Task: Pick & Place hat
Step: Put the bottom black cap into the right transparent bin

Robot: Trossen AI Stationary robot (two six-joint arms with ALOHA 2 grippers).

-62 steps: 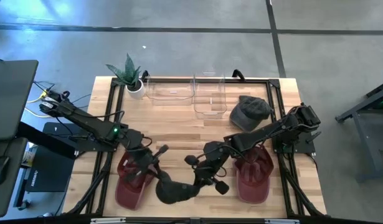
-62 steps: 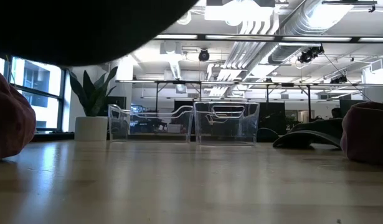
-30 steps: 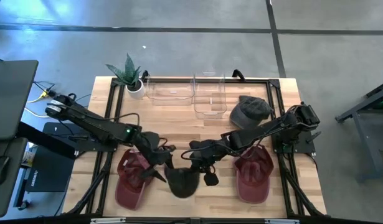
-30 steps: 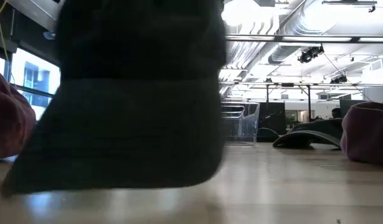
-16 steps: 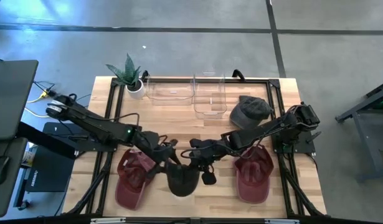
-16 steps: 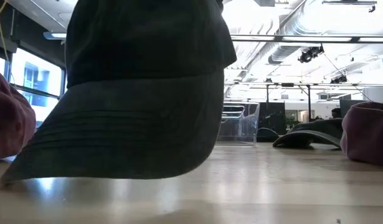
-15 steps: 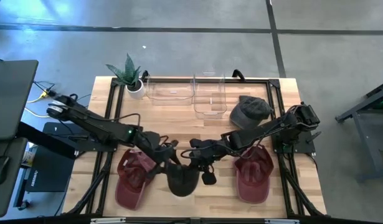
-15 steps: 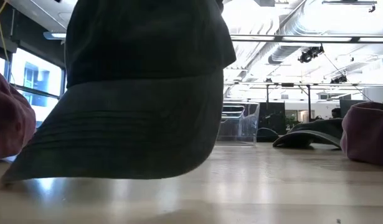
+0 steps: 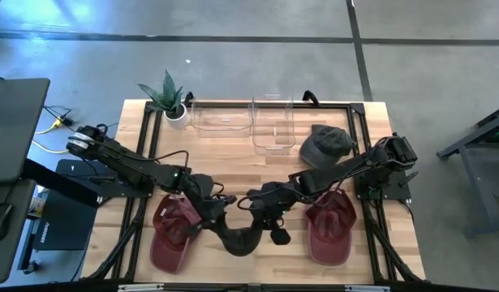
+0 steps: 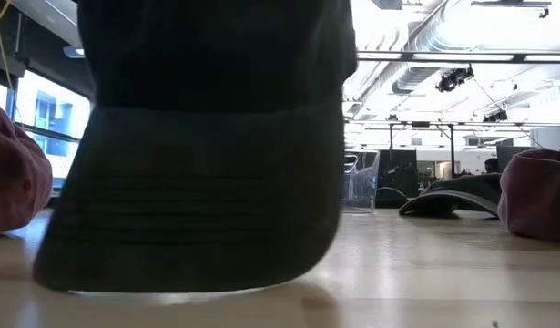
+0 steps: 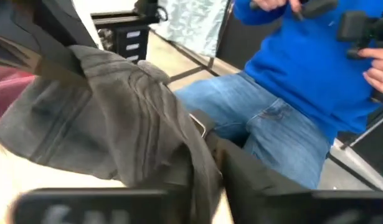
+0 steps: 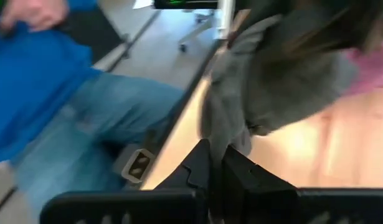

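Note:
A dark hat (image 9: 239, 237) is at the table's near middle, with a gripper on either side of it. My left gripper (image 9: 219, 212) is shut on its left side and my right gripper (image 9: 254, 212) on its right side. In the low view the dark hat (image 10: 198, 182) fills the left and middle, its brim pointing down close to the tabletop; I cannot tell if it touches. Bunched grey cloth of the hat (image 11: 116, 118) shows in the left wrist view, and the hat (image 12: 284, 68) also shows in the right wrist view. My left gripper pinches a bunched fold of the crown's edge (image 11: 194, 146) between its two fingers, coming slanting down from the table's left. The hat hangs below and beyond the fingers. My right gripper pinches a gathered fold of the crown's cloth (image 12: 223, 134) between its shut fingers (image 12: 200, 165), slanting down from the table's right. The hat hangs between the two grippers, brim downward.
Red hats lie at the near left (image 9: 169, 234) and near right (image 9: 330, 227). A grey hat (image 9: 326, 144) lies far right, beside two clear bins (image 9: 221, 119) (image 9: 273, 128) and a potted plant (image 9: 169, 99). A person in blue (image 11: 297, 68) sits beyond the near edge.
My left gripper, already shut a second ago, has moved with the dark hat and stayed shut on its left side. The hat has turned and sagged between the two grippers. In the low view its brim now faces the camera more squarely and hangs lower.

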